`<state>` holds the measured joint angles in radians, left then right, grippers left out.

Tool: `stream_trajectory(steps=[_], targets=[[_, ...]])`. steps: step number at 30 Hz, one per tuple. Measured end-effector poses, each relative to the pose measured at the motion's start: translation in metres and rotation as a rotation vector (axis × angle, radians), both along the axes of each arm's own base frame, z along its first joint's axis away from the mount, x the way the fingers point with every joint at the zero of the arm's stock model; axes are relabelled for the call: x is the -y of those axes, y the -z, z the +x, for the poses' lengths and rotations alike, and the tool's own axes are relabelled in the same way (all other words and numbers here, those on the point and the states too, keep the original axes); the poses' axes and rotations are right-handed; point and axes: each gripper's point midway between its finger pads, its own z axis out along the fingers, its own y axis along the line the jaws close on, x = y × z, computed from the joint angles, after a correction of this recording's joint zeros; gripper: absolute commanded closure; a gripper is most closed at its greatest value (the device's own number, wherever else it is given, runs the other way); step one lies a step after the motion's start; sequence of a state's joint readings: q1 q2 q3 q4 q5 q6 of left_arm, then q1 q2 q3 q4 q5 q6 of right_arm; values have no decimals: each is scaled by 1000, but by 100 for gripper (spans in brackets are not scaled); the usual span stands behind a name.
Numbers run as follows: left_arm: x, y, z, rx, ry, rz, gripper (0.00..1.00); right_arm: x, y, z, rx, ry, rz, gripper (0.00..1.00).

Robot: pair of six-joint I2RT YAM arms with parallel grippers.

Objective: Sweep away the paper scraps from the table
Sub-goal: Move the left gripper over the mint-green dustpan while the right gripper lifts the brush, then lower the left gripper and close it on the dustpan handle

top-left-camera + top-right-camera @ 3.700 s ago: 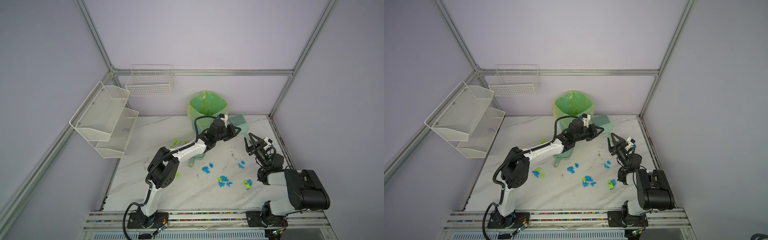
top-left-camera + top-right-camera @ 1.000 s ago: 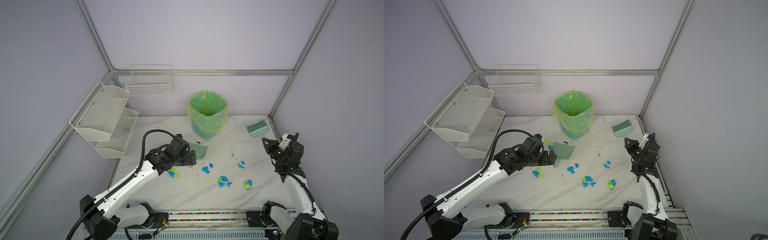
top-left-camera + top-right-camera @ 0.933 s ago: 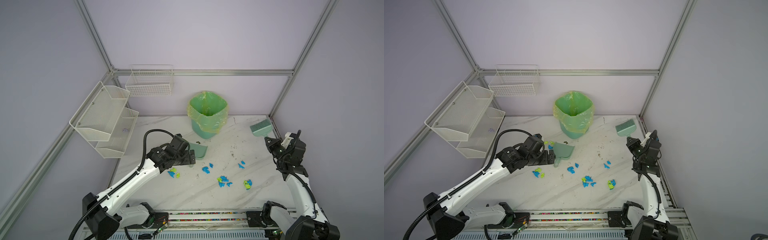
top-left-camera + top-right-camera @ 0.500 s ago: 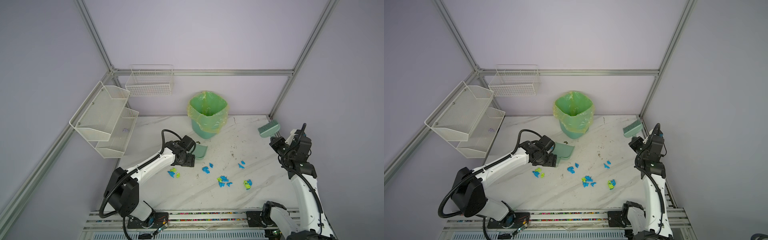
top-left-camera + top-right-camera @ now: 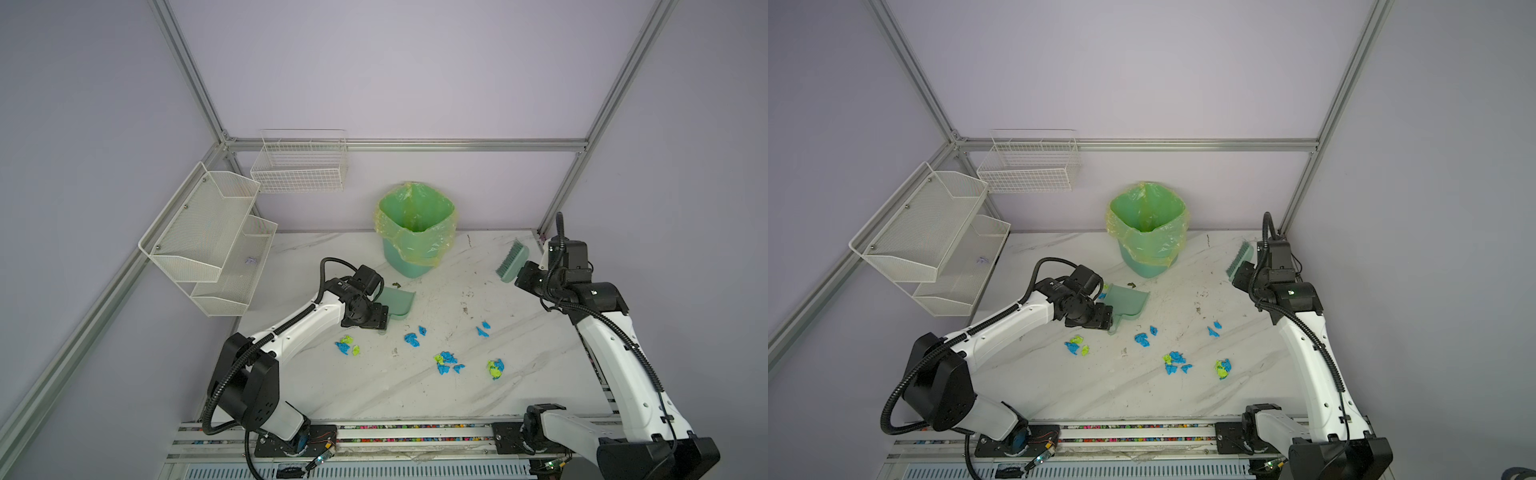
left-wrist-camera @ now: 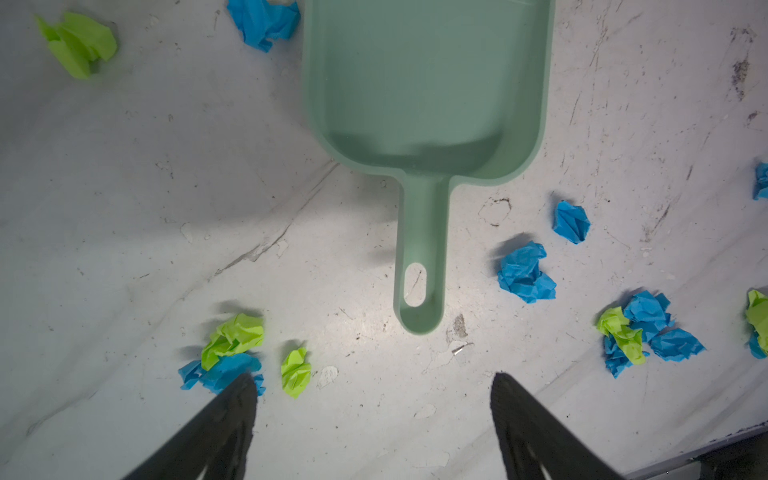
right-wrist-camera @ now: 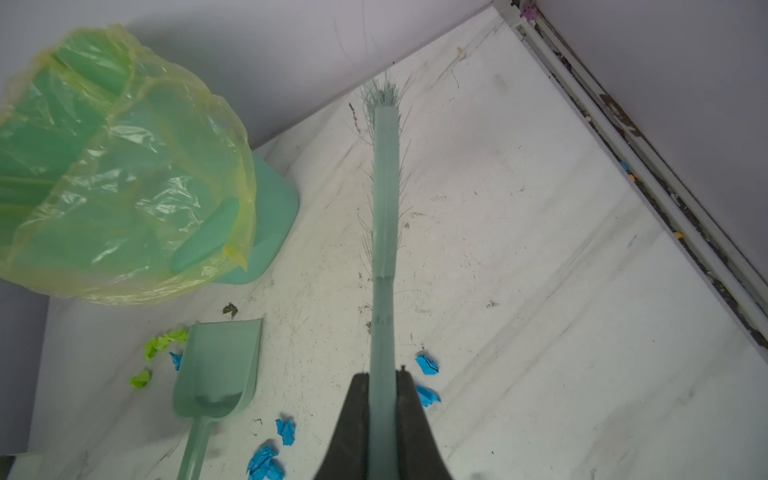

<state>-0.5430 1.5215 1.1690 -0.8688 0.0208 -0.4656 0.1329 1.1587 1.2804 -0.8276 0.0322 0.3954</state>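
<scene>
White wire shelves on the left wall and a wire basket (image 5: pixel 299 166) on the back wall sit above the desk (image 5: pixel 374 390), a white marbled top with dark scuffs.

Next comes the left hand (image 5: pixel 376 319), low over the desk left of its middle. Its two dark fingers (image 6: pixel 232 407) stand wide apart with nothing between them. The rounded end of the dustpan (image 5: pixel 398 301) handle lies just ahead of their tips, not touching. The green dustpan lies flat on the desk, its mouth facing away from the hand.

The paper scraps (image 5: pixel 345 345) are all on the desk:
- a blue and yellow-green clump just beside the left hand
- a few more bits at the dustpan's far left side
- a blue pair near the middle, with a mixed clump in front of it
- two small blue bits further right
- one blue and yellow-green wad nearest the right arm

Behind the middle of the desk, by the back wall, stands a green bin (image 5: pixel 415 249) lined with a yellowish bag.

At the far right, a green brush (image 5: pixel 512 262) is held over the desk's rear corner, bristles turned toward the bin side. The right hand (image 5: pixel 525 279) is clamped on its handle, and the right wrist view shows both fingers pressed against it.
</scene>
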Motion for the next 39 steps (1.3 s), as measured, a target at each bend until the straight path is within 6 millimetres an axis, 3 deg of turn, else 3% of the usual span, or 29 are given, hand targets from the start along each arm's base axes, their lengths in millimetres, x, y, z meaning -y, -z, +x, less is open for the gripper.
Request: stream_trajectory(steps=[4,7,15,23,31,39], targets=[[-3,0,1,-2,7,-3,13,-10,21,-9,-127,-34,-77,100],[-4,0,3,2,5,-4,19,-14,33,-19,-191,-55,-114,100],[-1,6,10,5,-30,-13,34,-15,17,-43,-145,-86,-106,100],[-1,23,12,-27,-55,22,43,-21,14,-46,-141,-134,-89,100],[6,45,7,-64,-22,85,47,-27,6,-46,-117,-156,-63,100],[3,50,8,-46,-3,142,49,-28,3,-48,-107,-161,-54,100]])
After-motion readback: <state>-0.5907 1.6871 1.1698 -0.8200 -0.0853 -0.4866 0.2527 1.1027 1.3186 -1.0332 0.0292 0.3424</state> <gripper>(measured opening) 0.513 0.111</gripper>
